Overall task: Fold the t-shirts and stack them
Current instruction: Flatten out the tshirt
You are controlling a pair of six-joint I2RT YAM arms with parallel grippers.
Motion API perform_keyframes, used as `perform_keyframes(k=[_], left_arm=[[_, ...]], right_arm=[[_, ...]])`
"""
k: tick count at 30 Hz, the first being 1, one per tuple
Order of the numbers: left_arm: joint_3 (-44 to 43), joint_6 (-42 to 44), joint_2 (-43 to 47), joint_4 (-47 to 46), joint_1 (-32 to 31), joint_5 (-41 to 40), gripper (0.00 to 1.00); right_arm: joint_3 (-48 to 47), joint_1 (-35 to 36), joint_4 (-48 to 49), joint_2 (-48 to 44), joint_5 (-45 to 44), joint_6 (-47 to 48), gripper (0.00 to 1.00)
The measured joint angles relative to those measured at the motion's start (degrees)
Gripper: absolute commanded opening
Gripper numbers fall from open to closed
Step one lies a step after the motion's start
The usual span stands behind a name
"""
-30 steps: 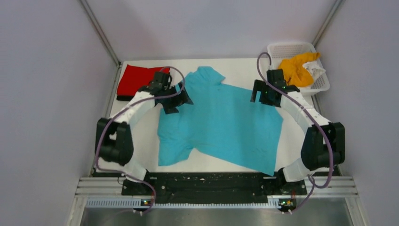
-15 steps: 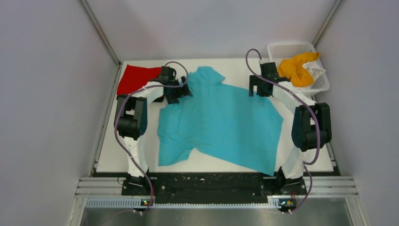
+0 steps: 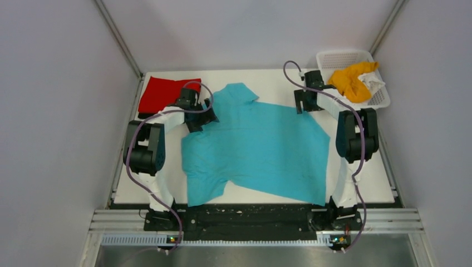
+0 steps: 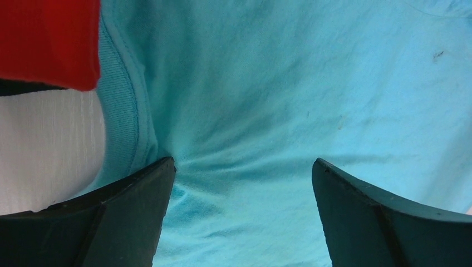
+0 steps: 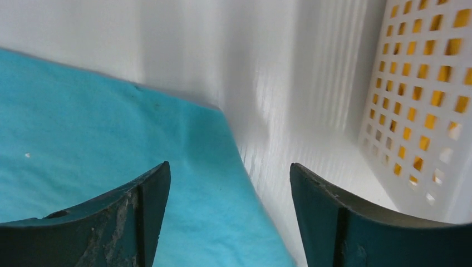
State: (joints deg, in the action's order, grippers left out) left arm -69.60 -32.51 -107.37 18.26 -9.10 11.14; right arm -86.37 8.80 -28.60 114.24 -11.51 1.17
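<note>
A turquoise t-shirt (image 3: 256, 150) with a collar lies spread flat mid-table. My left gripper (image 3: 200, 117) is open, pressed down on its far left shoulder; in the left wrist view the cloth (image 4: 267, 100) puckers between the fingers of that gripper (image 4: 243, 167), beside a ribbed hem (image 4: 119, 111). My right gripper (image 3: 305, 103) is open over the shirt's far right corner; that gripper (image 5: 230, 169) straddles the turquoise edge (image 5: 111, 128). A folded red t-shirt (image 3: 161, 94) lies far left with a black layer (image 4: 22, 86) under it. Orange (image 3: 350, 80) and white (image 3: 372, 82) t-shirts sit crumpled in the basket.
The white mesh basket (image 3: 339, 57) stands at the far right corner, its wall (image 5: 423, 94) close to my right fingers. Grey walls and metal posts enclose the white table (image 3: 278, 78). A black rail (image 3: 245, 214) runs along the near edge.
Both arms reached toward the far edge and their grippers came down. The turquoise shirt has slid a little to the left and puckered under the left gripper. The right jaws have narrowed slightly.
</note>
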Motion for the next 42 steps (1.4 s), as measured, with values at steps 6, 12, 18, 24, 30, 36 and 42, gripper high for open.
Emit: perform_keyframes(k=[6,12,18,24,30,36,42], left_arm=[[-0.50,-0.17,0.07,0.79,0.17,1.14,0.99],[-0.52,-0.31,1.68,4.00,0.15,2.51,0.99],[-0.50,-0.28,6.51,5.46,0.15,2.78,0.99],[0.04,0.02,9.60,5.40,0.15,2.78,0.99],[1.03,0.98,9.62,5.90,0.15,3.39,0.99],[1.07,1.20,9.62,5.90,0.15,3.91,0.99],[2.64,1.20,9.62,5.79,0.15,3.93,0.99]], right_arm=[[-1.18,-1.49,-3.61,3.30,2.69,1.81,0.50],[-1.14,-3.19,-5.05,3.50,5.20,1.97,0.08],[-0.48,-3.34,-5.22,3.32,8.66,1.66,0.00],[3.89,-1.14,-5.35,-1.07,9.14,0.90,0.04],[4.48,-0.28,-4.68,-3.72,5.64,0.94,0.00],[4.57,0.35,-5.46,-3.76,3.56,-0.48,0.00],[6.75,12.96,-10.43,-8.26,-0.39,-9.51,0.00]])
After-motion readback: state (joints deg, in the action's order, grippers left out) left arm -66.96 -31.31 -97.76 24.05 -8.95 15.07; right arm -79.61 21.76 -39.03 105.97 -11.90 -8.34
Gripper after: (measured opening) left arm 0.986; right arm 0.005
